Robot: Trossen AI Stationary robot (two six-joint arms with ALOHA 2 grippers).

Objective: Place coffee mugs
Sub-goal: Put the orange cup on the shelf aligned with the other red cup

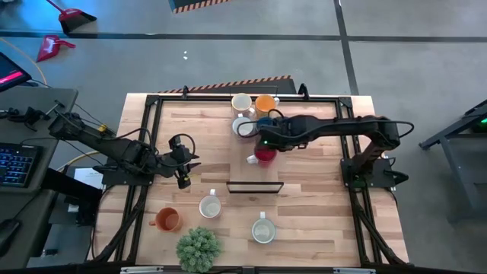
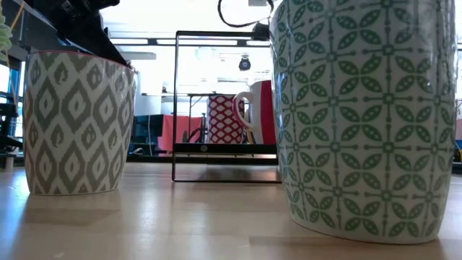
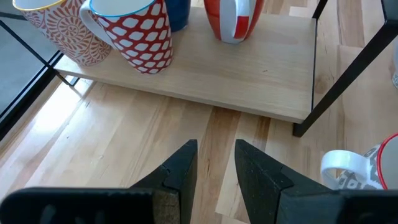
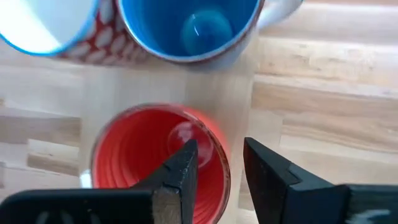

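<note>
My right gripper [image 1: 262, 146] [image 4: 221, 158] is open above the red mug [image 1: 265, 156] [image 4: 149, 155], which stands upright on the raised wooden board [image 3: 249, 74]. One finger is over the mug's mouth and the other beyond its rim; neither shows a touch. Beside it stand the blue mug [image 4: 193, 28], a red-and-white patterned mug [image 3: 134, 31], an orange patterned mug [image 1: 265, 103] and a cream mug [image 1: 241, 101]. Near the front edge stand an orange mug [image 1: 167, 219] and two white patterned mugs [image 1: 210, 205] [image 1: 262, 230]. My left gripper [image 1: 185, 171] [image 3: 216, 168] waits open over bare table at the left.
A black wire frame [image 1: 255, 186] [image 2: 227, 105] stands at mid-table between the far and near mugs. The green spiky plant ball [image 1: 199, 247] sits at the near edge. In the low view the two near mugs [image 2: 79, 123] [image 2: 361, 115] fill the foreground. Bare wood lies on the table's right half.
</note>
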